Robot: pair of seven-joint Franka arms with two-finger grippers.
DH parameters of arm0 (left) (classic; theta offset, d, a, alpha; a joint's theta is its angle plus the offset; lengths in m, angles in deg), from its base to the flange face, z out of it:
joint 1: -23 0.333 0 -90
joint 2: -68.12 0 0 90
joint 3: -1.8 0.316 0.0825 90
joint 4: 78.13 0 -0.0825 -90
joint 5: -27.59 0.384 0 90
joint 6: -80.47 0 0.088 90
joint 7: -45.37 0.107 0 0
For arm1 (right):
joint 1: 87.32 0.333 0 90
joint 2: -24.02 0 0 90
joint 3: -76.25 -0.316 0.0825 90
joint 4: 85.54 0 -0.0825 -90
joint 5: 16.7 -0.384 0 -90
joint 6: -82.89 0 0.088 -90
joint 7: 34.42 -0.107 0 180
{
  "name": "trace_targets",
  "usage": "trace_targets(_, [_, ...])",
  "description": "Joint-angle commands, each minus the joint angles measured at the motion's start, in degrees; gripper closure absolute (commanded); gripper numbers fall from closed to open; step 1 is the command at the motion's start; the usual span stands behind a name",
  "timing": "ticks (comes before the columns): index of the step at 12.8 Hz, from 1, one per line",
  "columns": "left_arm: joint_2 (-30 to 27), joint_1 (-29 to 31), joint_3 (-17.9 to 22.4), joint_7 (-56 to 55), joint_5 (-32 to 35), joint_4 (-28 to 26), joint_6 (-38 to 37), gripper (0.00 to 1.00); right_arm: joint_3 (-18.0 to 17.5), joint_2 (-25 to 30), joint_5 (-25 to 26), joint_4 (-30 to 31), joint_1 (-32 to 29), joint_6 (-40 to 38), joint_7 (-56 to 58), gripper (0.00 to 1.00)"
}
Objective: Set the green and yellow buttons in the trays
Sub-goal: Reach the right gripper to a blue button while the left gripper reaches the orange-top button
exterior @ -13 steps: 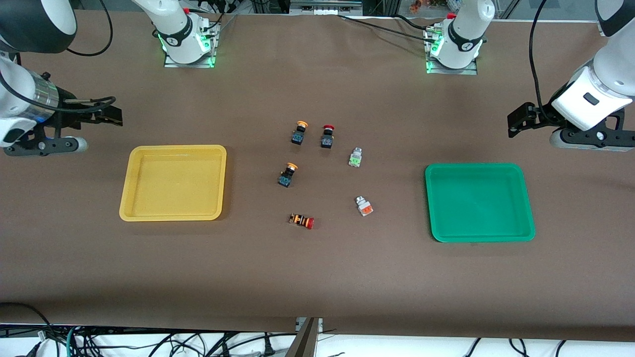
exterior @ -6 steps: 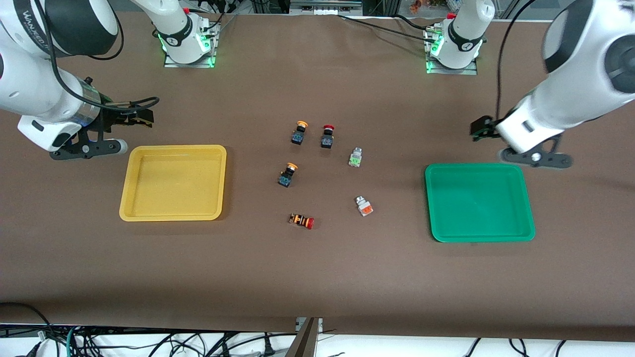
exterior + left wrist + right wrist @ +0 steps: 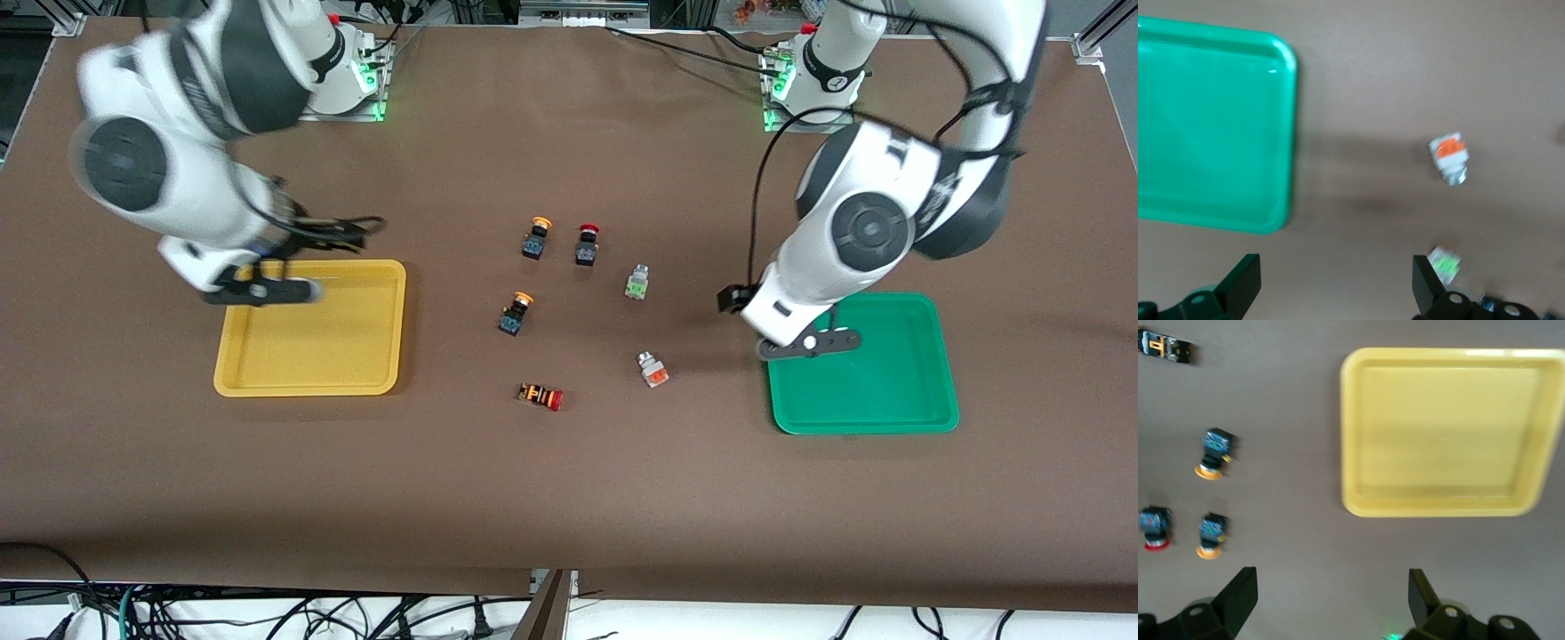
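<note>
Brown table (image 3: 569,498): yellow tray (image 3: 310,378), green tray (image 3: 889,391) hold nothing.

Glossy smooth plastic yellow tray (image 3: 309,327) and green tray (image 3: 861,363) on a matt brown table covering (image 3: 569,498).

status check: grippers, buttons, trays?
Left gripper open over green tray edge; right gripper open over yellow tray. Yellow-capped buttons, green-faced switch, orange-faced switch on table between trays. Nothing in the way.
</note>
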Motion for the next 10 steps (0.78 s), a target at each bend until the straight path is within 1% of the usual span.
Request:
trace_targets(1, [5.73, -1.88, 0.15, -10.54, 0.05, 2.00, 6.53, 0.00, 0.48, -6.48, -0.50, -0.45, 5.16, 6.41, -7.41, 0.00])
trace_targets(2, [8.19, -2.33, 0.15, -13.54, 0.05, 2.87, 9.43, 0.00, 0.48, -8.16, -0.50, -0.37, 7.36, 8.18, -10.83, 0.00])
trace_targets(4, [13.64, -4.43, 0.15, -21.61, 0.05, 6.72, 11.92, 0.00, 0.39, -9.49, -0.50, 0.68, 10.36, 9.86, -15.94, 0.00])
trace_targets(5, [16.02, -6.27, 0.23, -25.31, 0.40, 9.01, 12.10, 0.00, 0.39, -9.49, -0.85, 3.39, 11.58, 13.17, -17.71, 0.00])
trace_targets(6, [18.04, -7.16, 0.41, -27.43, 0.66, 10.16, 12.45, 0.00, 0.30, -9.14, -2.59, 7.50, 12.29, 18.17, -18.94, 0.00])
trace_targets(7, [19.11, -7.95, 0.50, -28.15, 0.93, 10.35, 14.10, 0.00, -1.00, -8.88, -3.74, 11.02, 12.47, 22.39, -20.61, 0.00])
trace_targets(8, [20.33, -8.22, 0.58, -28.25, 1.02, 10.35, 16.47, 0.00, -3.19, -8.88, -3.75, 12.97, 12.56, 24.87, -24.19, 0.00])
trace_targets(9, [21.39, -8.39, 0.76, -28.25, 1.02, 10.35, 18.06, 0.00, -4.52, -9.31, -3.75, 14.21, 13.00, 27.86, -27.97, 0.00])
trace_targets(10, [22.10, -8.40, 0.76, -28.16, 1.11, 10.35, 19.29, 0.00, -5.05, -9.58, -3.75, 15.79, 14.48, 31.10, -30.18, 0.00])
